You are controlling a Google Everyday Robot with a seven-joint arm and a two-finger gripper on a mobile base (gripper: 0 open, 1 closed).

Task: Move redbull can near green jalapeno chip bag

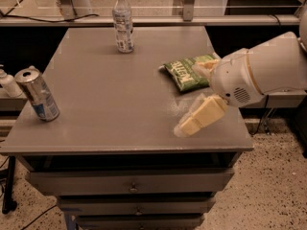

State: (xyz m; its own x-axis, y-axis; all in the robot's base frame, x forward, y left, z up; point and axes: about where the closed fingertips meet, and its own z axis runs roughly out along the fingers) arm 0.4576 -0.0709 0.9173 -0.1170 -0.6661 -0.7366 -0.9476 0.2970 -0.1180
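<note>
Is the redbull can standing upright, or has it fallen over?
Upright: the redbull can stands on its base near the left edge of the table, top facing up. The gripper hovers over the front right.

Grey counter [120, 109] over drawers [129, 182], speckled floor [276, 186] around it.
On my feed the counter has a matte grey top, and the stacked drawers under its front edge carry small knobs. Past the far edge runs a pale rail [158, 20] with upright posts [188, 1] rising from it. The speckled floor shows off the right edge, and a black stand leg [8, 186] stands below the front-left corner. The light is dim and warm. My gripper [196, 119] hangs over the counter near the front-right corner.
</note>
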